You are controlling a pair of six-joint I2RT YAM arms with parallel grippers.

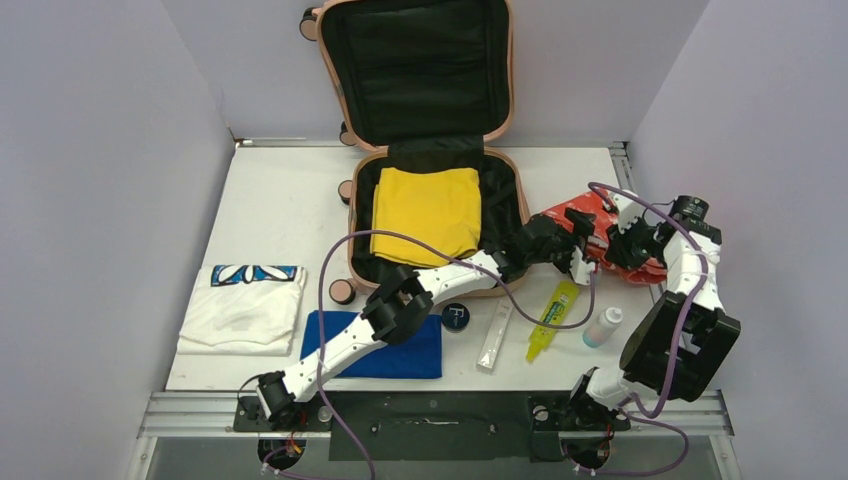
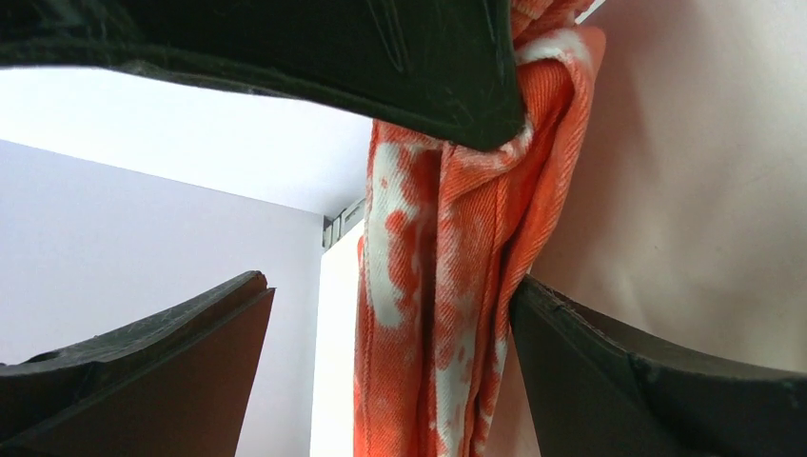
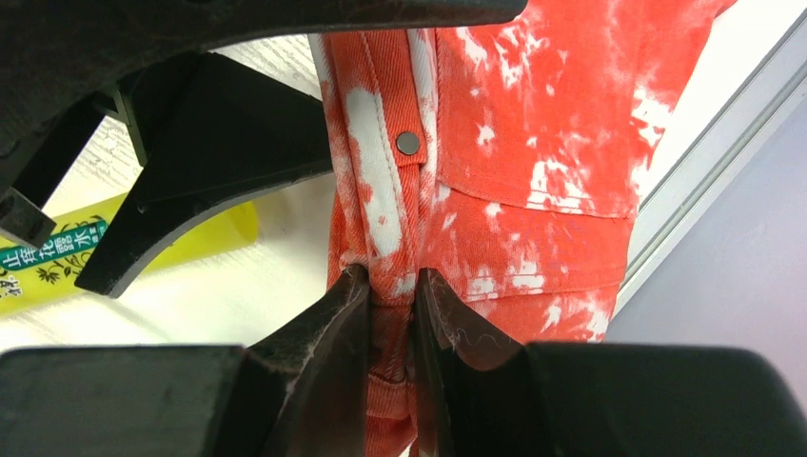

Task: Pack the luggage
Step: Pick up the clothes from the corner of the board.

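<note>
Right gripper [image 3: 392, 286] fingers fill the right wrist view, clamped on a narrow fold of the orange-and-white garment [image 3: 533, 143], close to a stud.

Luggage [image 1: 420, 70]: far centre of the table, open. Base lies flat, lid stands against the back wall, opening faces up and toward the arms. Wheels are on the robot's left, so I read the long axis as left-right, wheel end left. The hinge runs along it on the far side. Shell looks near square, so low confidence.

Yellow garment [image 1: 427, 212] lies flat in the base and covers most of it.

Left gripper [image 2: 388, 286]: jaws wide, cloth hangs between them, nothing gripped.

Risks:
- The garment hangs from a single thin pinch, so heavy cloth could slip out mid-carry.
- It is bunched, not folded, so it may drape over the right rim and block the lid.
- A hanging tail could drag the yellow tube [image 1: 551, 320] or white bottle [image 1: 602, 327] just below it.
- Both wrists are crowded together right of the base, so contact is likely if either swings.
</note>
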